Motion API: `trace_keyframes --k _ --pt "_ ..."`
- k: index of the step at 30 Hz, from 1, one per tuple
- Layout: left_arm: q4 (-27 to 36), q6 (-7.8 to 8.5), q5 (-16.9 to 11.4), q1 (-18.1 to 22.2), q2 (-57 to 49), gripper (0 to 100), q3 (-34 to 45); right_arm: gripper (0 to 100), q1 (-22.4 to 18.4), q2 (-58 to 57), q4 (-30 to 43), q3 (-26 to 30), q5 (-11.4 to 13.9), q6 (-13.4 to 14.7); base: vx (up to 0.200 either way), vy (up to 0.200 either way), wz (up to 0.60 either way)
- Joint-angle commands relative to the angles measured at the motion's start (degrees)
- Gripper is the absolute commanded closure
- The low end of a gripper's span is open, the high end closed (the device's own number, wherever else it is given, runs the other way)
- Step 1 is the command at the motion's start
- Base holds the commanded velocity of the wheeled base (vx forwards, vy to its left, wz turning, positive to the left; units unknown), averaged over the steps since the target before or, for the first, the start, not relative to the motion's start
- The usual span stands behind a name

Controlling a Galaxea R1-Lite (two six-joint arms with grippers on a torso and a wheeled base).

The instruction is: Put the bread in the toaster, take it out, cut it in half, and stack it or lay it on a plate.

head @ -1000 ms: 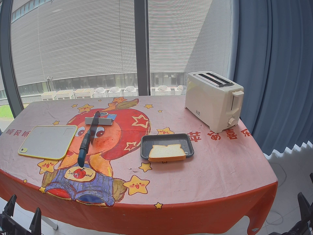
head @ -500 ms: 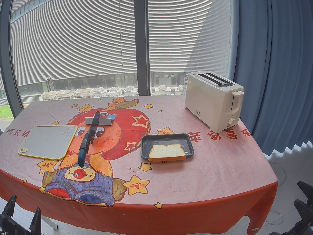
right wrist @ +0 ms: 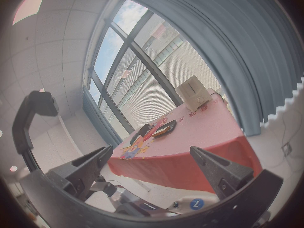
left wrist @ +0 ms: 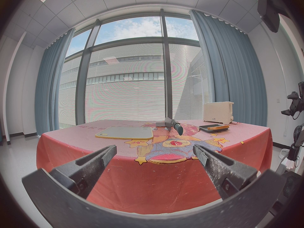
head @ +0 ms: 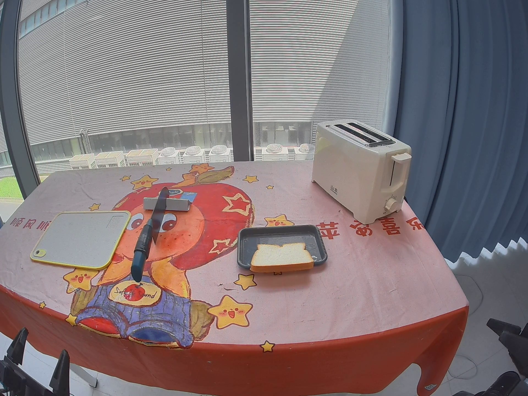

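A slice of bread (head: pixel 281 257) lies in a shallow dark tray (head: pixel 258 237) near the table's middle front. The cream toaster (head: pixel 360 169) stands at the back right, slots up and empty. A blue-handled knife (head: pixel 146 237) leans on a small grey rest (head: pixel 175 204) beside a grey cutting board (head: pixel 81 238) at the left. My left gripper (head: pixel 41 353) hangs open just off the table's front left edge, nothing in it (left wrist: pixel 155 152). My right gripper (head: pixel 510 336) is open and empty (right wrist: pixel 150 151), low off the front right corner.
The table carries an orange cloth (head: pixel 341 281) with a cartoon print that hangs over the front edge. A window and blue curtain (head: pixel 467 111) close off the back and right. Bare cloth lies between tray and toaster.
At the lower right corner, my right gripper has turned and shifted a little. Bread, knife, board and toaster are where they were.
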Motion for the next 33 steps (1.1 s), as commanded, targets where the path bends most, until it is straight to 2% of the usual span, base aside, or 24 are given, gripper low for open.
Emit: trace_keyframes --k 1,2,3,8,10,12,14,15,16,17,18,22,25,33 --pt "-0.01 -0.01 -0.02 -0.02 -0.93 0 0.92 0 2.43 0.43 -0.17 -1.08 0.58 4.77 0.000 0.000 0.00" --pt "-0.01 -0.01 -0.02 -0.02 -0.93 0 0.92 0 4.18 0.26 -0.17 -1.43 0.58 8.29 0.000 0.000 0.00" --pt "-0.01 -0.01 -0.02 -0.02 -0.93 0 0.92 0 5.15 0.34 -0.09 -1.52 0.58 9.52 0.000 0.000 0.00" --pt "-0.01 -0.01 -0.02 -0.02 -0.93 0 0.92 0 7.43 1.31 0.00 -1.26 0.58 11.63 0.000 0.000 0.00" --pt "-0.01 -0.01 -0.02 -0.02 -0.93 0 0.92 0 8.23 1.75 0.00 -1.08 0.58 13.47 0.000 0.000 0.00" --pt "-0.01 -0.01 -0.02 -0.02 -0.93 0 0.92 0 9.72 2.19 -0.09 -1.08 1.02 16.64 0.000 0.000 0.00" --pt "-0.01 -0.01 -0.02 -0.02 -0.93 0 0.92 0 11.39 2.80 -0.09 -1.26 1.29 20.94 0.000 0.000 0.00" --pt "-0.01 -0.01 -0.02 -0.02 -0.93 0 0.92 0 12.44 3.07 -0.17 -1.52 1.29 24.02 0.000 0.000 0.00" --pt "-0.01 -0.01 -0.02 -0.02 -0.93 0 0.92 0 12.53 3.16 -0.17 -1.52 1.29 24.46 0.000 0.000 0.00" --pt "-0.01 -0.01 -0.02 -0.02 -0.93 0 0.92 0 14.38 3.95 -0.52 -1.87 1.37 29.12 0.000 0.000 0.00" --pt "-0.01 -0.01 -0.02 -0.02 -0.93 0 0.92 0 15.34 4.47 -1.23 -1.96 1.37 31.05 0.000 0.000 0.00" --pt "-0.01 -0.01 -0.02 -0.02 -0.93 0 0.92 0 18.51 7.20 -4.04 -1.70 1.37 36.06 0.000 0.000 0.00" --pt "-0.01 -0.01 -0.02 -0.02 -0.93 0 0.92 0 19.39 11.77 -6.15 -1.79 1.29 37.56 0.000 0.000 0.00" --pt "-0.01 -0.01 -0.02 -0.02 -0.93 0 0.92 0 20.71 27.50 -16.61 -0.73 1.29 37.64 0.000 0.000 0.00"
